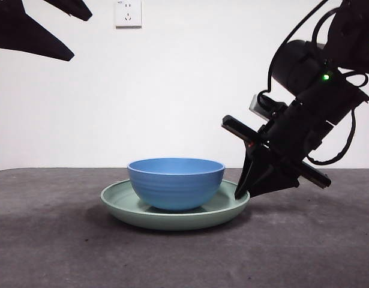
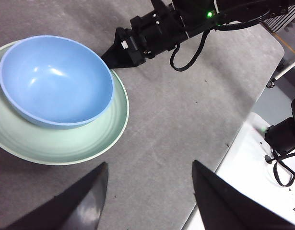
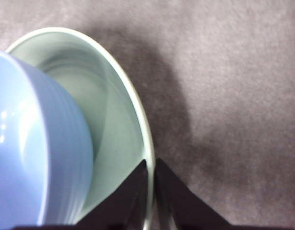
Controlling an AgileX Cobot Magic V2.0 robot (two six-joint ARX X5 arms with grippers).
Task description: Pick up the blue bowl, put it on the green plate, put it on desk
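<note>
Front view: we see the bowl (image 1: 176, 182) already on the plate (image 1: 232, 207); right claw (image 1: 243, 193) pinches the plate's rim, left claw (image 2: 149, 194) waits open; only the release remains.

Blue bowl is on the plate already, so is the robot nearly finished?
Yes. The blue bowl already sits in the green plate. The right gripper is closed on the plate's rim. The left gripper waits open above. Only letting go of the plate looks left.
</note>
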